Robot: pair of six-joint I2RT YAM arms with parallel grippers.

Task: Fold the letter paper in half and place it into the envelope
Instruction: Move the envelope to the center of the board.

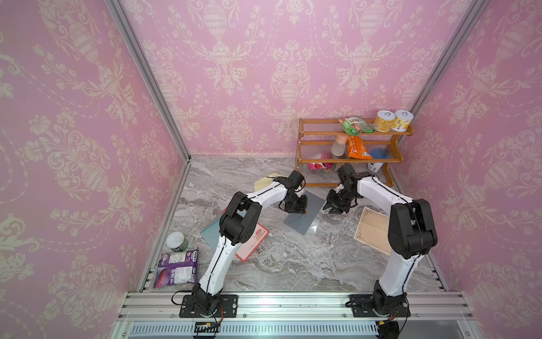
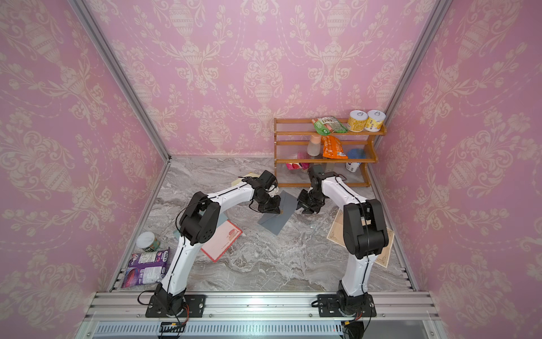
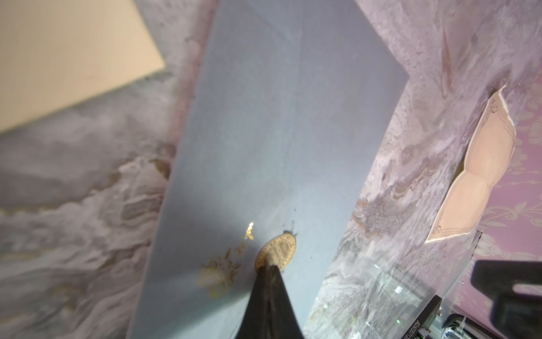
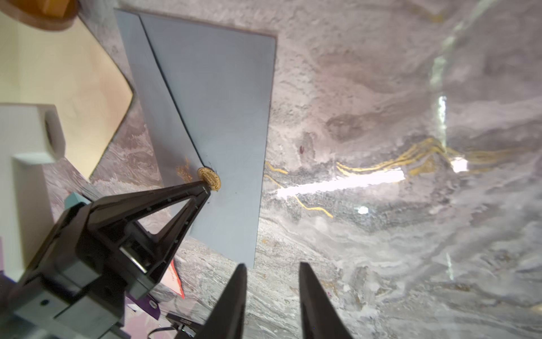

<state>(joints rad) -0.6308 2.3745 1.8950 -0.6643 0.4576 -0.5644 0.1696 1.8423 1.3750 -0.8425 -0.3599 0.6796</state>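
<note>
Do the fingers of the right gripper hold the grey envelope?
No, the right gripper has its fingers apart and empty, beside the envelope, not on it.

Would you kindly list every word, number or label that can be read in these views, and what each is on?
No text is clearly legible.
gold seal on the grey envelope: raised lettering, too blurred to read.
purple bag: white printed panels, too small to read.
yellow cans on the shelf: print too small to read.

Matt paper envelope (image 1: 305, 215), glossy marble tabletop (image 1: 293, 264)
</note>
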